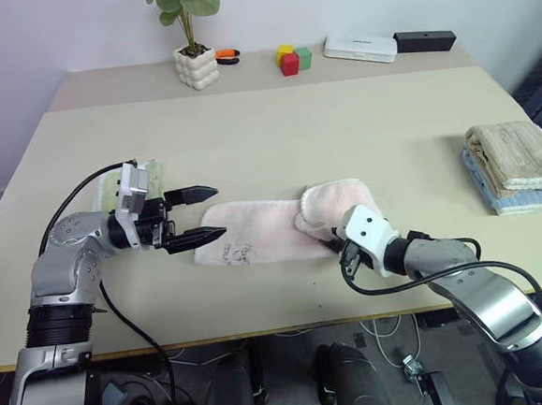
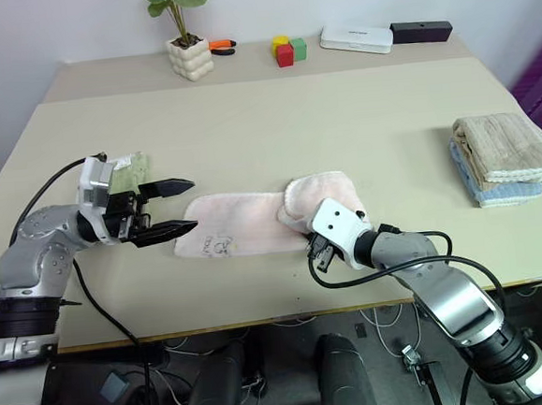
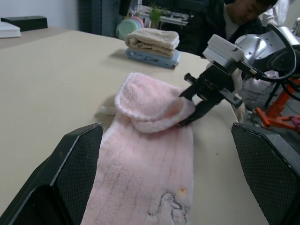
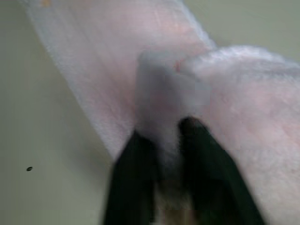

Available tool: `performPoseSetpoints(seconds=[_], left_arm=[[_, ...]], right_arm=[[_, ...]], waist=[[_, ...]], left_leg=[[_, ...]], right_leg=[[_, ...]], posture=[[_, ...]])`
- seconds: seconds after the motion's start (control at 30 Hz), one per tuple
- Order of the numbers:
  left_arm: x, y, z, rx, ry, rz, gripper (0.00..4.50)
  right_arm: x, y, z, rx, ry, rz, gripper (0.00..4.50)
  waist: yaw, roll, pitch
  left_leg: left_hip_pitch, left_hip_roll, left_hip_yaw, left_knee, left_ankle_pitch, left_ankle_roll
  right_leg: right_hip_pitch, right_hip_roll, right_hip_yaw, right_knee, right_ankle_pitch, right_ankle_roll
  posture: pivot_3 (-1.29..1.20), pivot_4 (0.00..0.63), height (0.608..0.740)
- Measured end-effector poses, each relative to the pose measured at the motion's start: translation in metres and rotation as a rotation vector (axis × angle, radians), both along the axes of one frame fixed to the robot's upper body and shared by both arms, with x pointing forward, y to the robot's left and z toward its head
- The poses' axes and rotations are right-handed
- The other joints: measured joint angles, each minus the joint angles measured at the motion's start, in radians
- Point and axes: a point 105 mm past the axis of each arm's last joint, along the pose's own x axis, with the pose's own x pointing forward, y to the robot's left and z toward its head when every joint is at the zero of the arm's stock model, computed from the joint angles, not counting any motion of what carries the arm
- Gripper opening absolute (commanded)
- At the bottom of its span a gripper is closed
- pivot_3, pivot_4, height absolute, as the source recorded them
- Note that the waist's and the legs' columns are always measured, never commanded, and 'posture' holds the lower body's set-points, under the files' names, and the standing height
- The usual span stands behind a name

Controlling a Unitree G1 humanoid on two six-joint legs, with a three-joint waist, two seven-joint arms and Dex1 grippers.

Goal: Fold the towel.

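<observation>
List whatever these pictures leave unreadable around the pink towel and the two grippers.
- Embroidered motif on the towel: too small in the eye views, cut off by the bottom edge in the left wrist view.
- Right gripper: its fingers straddle a towel fold; blur in the right wrist view hides whether they pinch it.
- Towel layer under the folded-over end: covered by the flap.
- Green cloth: largely hidden behind the open left gripper.

beige table [image 1: 275,136], white wall [image 1: 70,31], maybe daylight
</observation>
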Motion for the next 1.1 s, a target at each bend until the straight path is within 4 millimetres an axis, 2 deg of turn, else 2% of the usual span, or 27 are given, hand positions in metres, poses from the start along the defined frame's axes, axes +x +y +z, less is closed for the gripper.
performPoseSetpoints(seconds=[0.13,0.2,0.27,0.3,0.4,0.47,0.5,0.63,0.73,0.83,1.0,1.1], left_arm=[[0.000,0.000,0.000,0.000,0.000,-0.002,4.50],[0.000,0.000,0.000,0.000,0.000,-0.002,4.50],[0.000,0.000,0.000,0.000,0.002,-0.003,4.50],[0.000,0.000,0.000,0.000,0.001,-0.004,4.50],[0.001,-0.001,0.000,-0.003,0.003,-0.006,4.50],[0.002,-0.003,0.003,-0.007,-0.007,-0.013,4.50],[0.002,-0.003,0.003,-0.008,-0.009,-0.013,4.50],[0.001,-0.005,0.000,-0.006,0.013,-0.014,4.50],[-0.011,-0.008,-0.009,-0.002,0.072,-0.026,4.50],[-0.015,-0.008,-0.015,0.005,0.097,-0.015,4.50],[-0.018,-0.012,-0.012,0.002,0.089,-0.011,4.50],[-0.018,-0.011,-0.012,0.006,0.096,-0.002,4.50]], right_arm=[[-0.002,0.001,0.001,0.000,0.002,0.026,4.36],[-0.004,-0.004,0.001,-0.006,0.012,0.039,4.44],[-0.003,-0.015,0.015,0.113,0.063,0.015,4.44],[-0.001,-0.022,0.026,0.175,0.069,-0.003,4.44],[0.018,-0.043,0.078,0.445,0.014,-0.076,4.44],[0.024,-0.050,0.100,0.541,-0.033,-0.103,3.91],[0.027,-0.050,0.101,0.558,-0.035,-0.114,3.55],[0.040,-0.046,0.071,0.567,0.027,-0.206,1.46],[0.045,-0.039,0.065,0.612,0.006,-0.238,0.02],[0.048,-0.038,0.052,0.567,-0.013,-0.261,0.02],[0.050,-0.038,0.005,0.522,0.058,-0.316,0.02],[0.048,-0.042,-0.016,0.480,0.082,-0.334,0.02]], waist=[[0.000,0.000,0.000],[0.001,0.000,0.000],[0.001,0.000,0.000],[0.001,0.000,0.000],[0.000,0.000,0.000],[0.000,0.000,0.000],[0.000,-0.001,0.000],[-0.002,0.000,0.000],[-0.006,0.000,0.000],[-0.001,0.000,0.000],[-0.001,0.000,0.000],[-0.004,0.000,0.000]], left_leg=[[0.000,0.000,0.000,0.000,0.000,0.000],[0.000,0.000,0.000,0.000,0.000,0.000],[0.000,0.000,0.000,0.000,0.000,0.000],[0.000,0.000,0.000,0.000,0.000,0.000],[0.000,0.000,0.000,0.000,0.000,0.000],[0.000,0.000,0.000,-0.001,0.000,0.000],[0.000,0.000,0.000,-0.001,0.000,0.000],[-0.001,0.000,0.001,-0.001,0.000,0.000],[0.000,0.000,0.002,-0.001,0.000,0.000],[0.000,0.000,0.001,-0.001,0.000,0.000],[0.000,0.000,0.001,0.000,0.000,0.000],[0.000,0.000,0.001,-0.001,0.000,0.000]], right_leg=[[0.000,0.000,0.000,0.000,0.000,0.000],[0.000,0.000,0.000,0.000,0.000,0.000],[0.000,0.000,0.000,0.000,0.000,0.000],[0.000,0.000,0.000,0.000,0.000,0.000],[0.000,0.000,0.000,0.000,0.001,0.000],[0.000,0.000,-0.001,0.000,0.001,0.000],[0.000,0.000,-0.001,0.000,0.001,0.000],[-0.001,0.000,-0.001,0.001,0.002,0.002],[-0.001,0.000,0.000,0.001,0.002,0.003],[-0.001,0.000,0.000,0.001,0.002,0.002],[0.000,0.000,0.000,0.001,0.001,0.000],[0.000,0.000,0.000,0.001,0.001,0.001]], posture=[[0.00,0.150,0.740],[0.00,0.150,0.740],[0.00,0.150,0.740],[0.00,0.150,0.740],[0.00,0.150,0.740],[0.00,0.150,0.740],[0.00,0.150,0.740],[0.00,0.150,0.740],[0.00,0.150,0.740],[0.00,0.150,0.740],[0.00,0.150,0.740],[0.00,0.150,0.740]])
